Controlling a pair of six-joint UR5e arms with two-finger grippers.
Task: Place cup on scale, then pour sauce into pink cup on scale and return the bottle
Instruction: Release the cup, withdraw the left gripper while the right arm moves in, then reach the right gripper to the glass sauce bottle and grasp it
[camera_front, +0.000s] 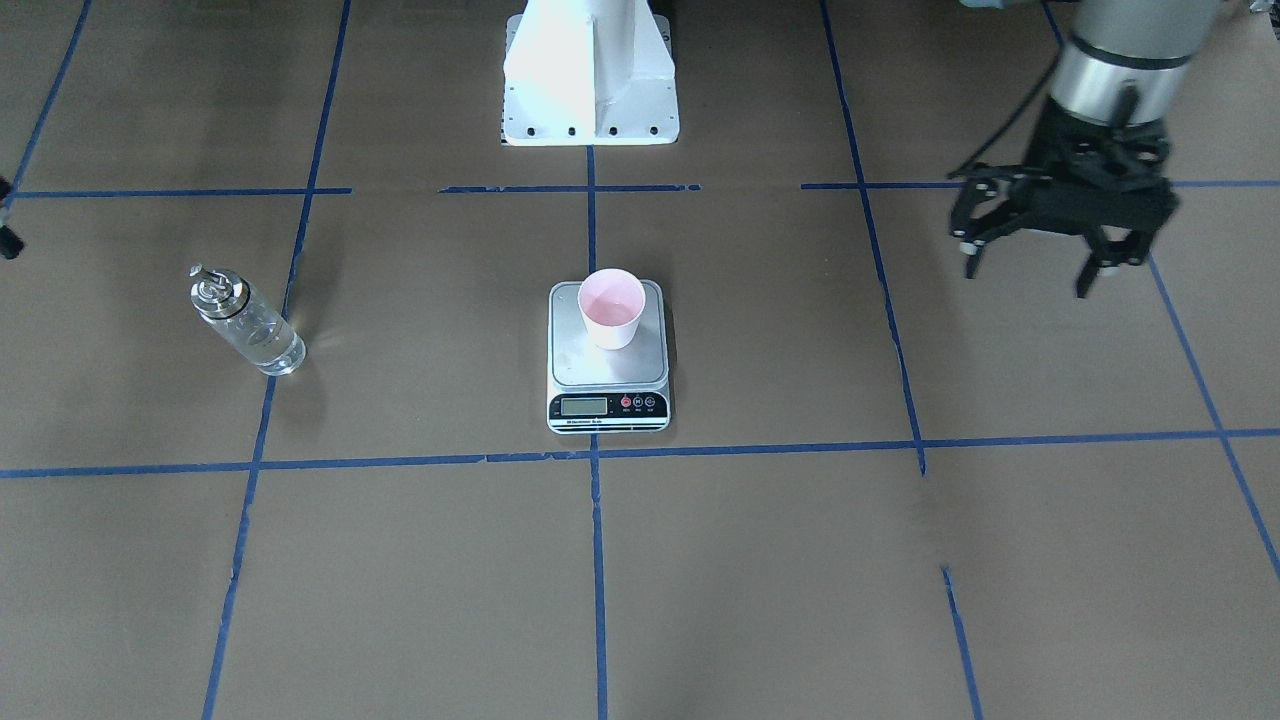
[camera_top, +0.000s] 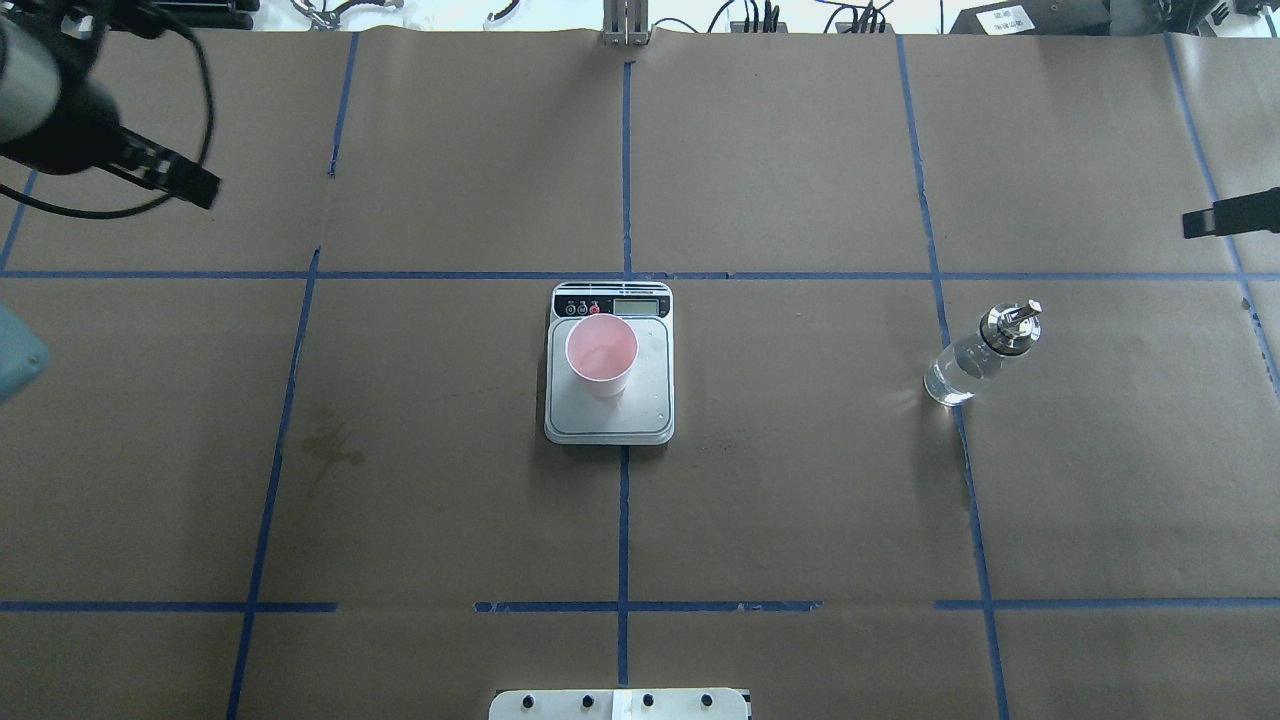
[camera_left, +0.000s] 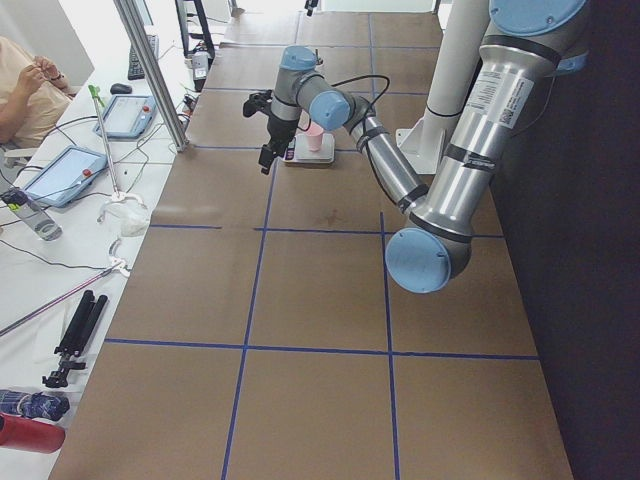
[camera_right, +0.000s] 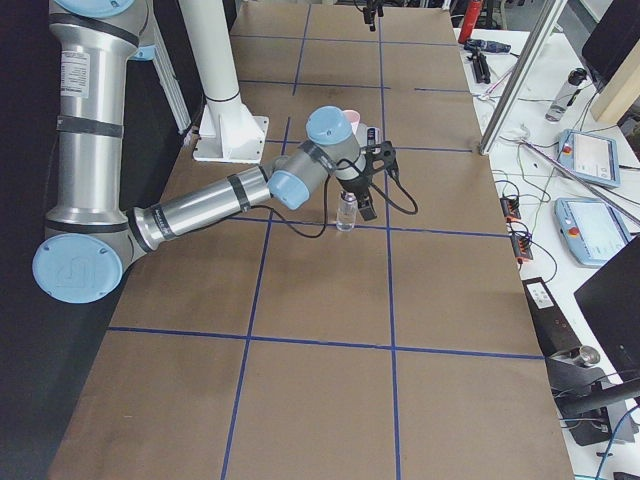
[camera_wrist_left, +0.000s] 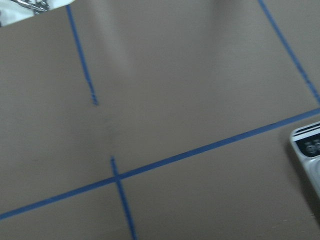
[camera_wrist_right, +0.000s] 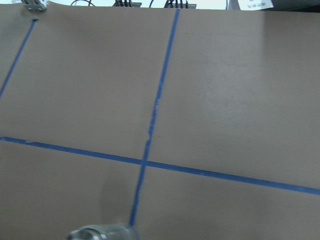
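Standing upright on the scale (camera_front: 600, 372), the cup (camera_front: 611, 308) sits mid-table. The bottle (camera_front: 247, 322) stands well apart from it. The left gripper (camera_front: 1027, 279) hangs spread wide, holding nothing. The right gripper (camera_top: 1230, 213) hangs open too, also empty.

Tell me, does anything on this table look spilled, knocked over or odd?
Only a faint dark stain on the brown paper, to the robot's left of the scale. The cup stands upright on the scale, and the bottle stands upright on the paper, nothing pooled around either.
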